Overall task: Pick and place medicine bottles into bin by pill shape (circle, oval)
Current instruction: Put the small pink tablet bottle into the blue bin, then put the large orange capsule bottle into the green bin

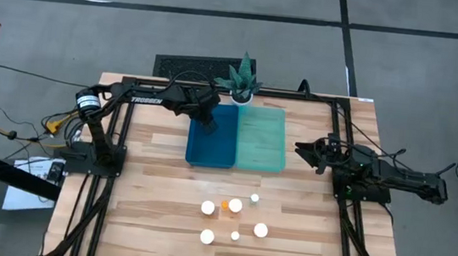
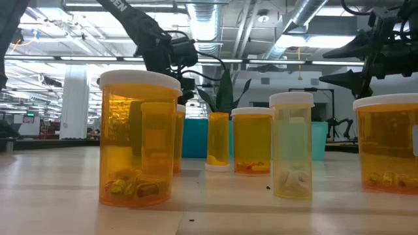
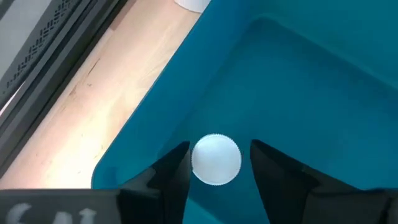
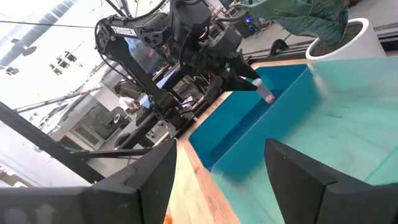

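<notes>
Bottle point(image 3: 216, 159), white-capped, is seen between the slightly parted fingers of the left gripper point(image 3: 219, 163) over the dark blue bin point(image 3: 311, 93), a detail hidden in the high view. "TROSSEN" is read on the left arm point(image 1: 143, 98). The right gripper point(image 1: 305, 150) is held wide beside the teal bin point(image 1: 262, 140); the remaining bottles point(image 1: 235, 205) are left on the table point(image 1: 164, 181).

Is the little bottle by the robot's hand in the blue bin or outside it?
In it. The bottle sits between the left gripper's fingers, blue bin all around.

Left claw point(image 3: 219, 163) lowered, fingers slightly apart; right claw point(image 4: 217, 174) wide open, arm idle at table's side.
</notes>
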Motion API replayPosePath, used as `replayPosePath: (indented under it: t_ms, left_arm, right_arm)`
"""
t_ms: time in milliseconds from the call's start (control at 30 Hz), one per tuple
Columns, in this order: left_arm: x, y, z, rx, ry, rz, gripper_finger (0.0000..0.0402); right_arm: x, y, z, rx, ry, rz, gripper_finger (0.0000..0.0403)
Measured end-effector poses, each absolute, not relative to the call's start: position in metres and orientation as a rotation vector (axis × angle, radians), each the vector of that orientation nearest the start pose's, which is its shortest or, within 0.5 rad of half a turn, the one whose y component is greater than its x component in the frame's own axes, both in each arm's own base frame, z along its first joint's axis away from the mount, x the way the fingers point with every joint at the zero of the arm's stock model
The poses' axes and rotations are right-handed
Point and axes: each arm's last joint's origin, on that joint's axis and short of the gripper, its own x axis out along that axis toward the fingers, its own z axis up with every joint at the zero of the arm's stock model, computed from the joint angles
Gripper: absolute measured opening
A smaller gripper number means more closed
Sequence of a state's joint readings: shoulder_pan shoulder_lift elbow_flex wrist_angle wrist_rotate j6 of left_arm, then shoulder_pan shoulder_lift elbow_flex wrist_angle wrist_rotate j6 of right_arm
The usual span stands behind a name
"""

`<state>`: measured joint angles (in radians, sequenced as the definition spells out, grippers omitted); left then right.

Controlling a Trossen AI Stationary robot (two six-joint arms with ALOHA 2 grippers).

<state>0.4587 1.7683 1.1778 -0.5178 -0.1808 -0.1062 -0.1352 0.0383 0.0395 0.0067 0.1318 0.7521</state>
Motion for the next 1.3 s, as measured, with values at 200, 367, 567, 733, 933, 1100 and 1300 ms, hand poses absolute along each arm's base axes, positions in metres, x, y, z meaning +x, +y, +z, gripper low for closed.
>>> replayPosePath:
  t_ms: [200, 367, 567, 733, 933, 1100, 1300]
  left_arm:
    - [0.313, 0.160, 0.191, -0.248, 1.075, 0.631, 0.0202]
    - [0.314, 0.161, 0.199, -0.256, 1.082, 0.614, 0.0247]
    - [0.320, 0.163, 0.227, -0.212, 1.111, 0.568, 0.0283]
    - [0.331, 0.153, 0.268, -0.130, 1.118, 0.477, 0.0279]
    - [0.352, 0.121, 0.320, -0.077, 0.999, 0.335, 0.0271]
    - [0.370, 0.070, 0.345, -0.011, 0.884, 0.179, 0.0270]
    - [0.380, 0.015, 0.344, 0.041, 0.866, 0.117, 0.0270]
  right_arm:
    - [0.096, -0.017, 0.175, 0.748, -0.108, -0.251, 0.0255]
    - [0.096, -0.017, 0.175, 0.748, -0.107, -0.251, 0.0255]
    - [0.096, -0.017, 0.175, 0.748, -0.107, -0.250, 0.0255]
    - [0.096, -0.017, 0.175, 0.748, -0.107, -0.250, 0.0255]
    - [0.096, -0.017, 0.175, 0.748, -0.107, -0.250, 0.0255]
    - [0.096, -0.017, 0.175, 0.748, -0.107, -0.250, 0.0255]
    - [0.096, -0.017, 0.175, 0.748, -0.107, -0.250, 0.0255]
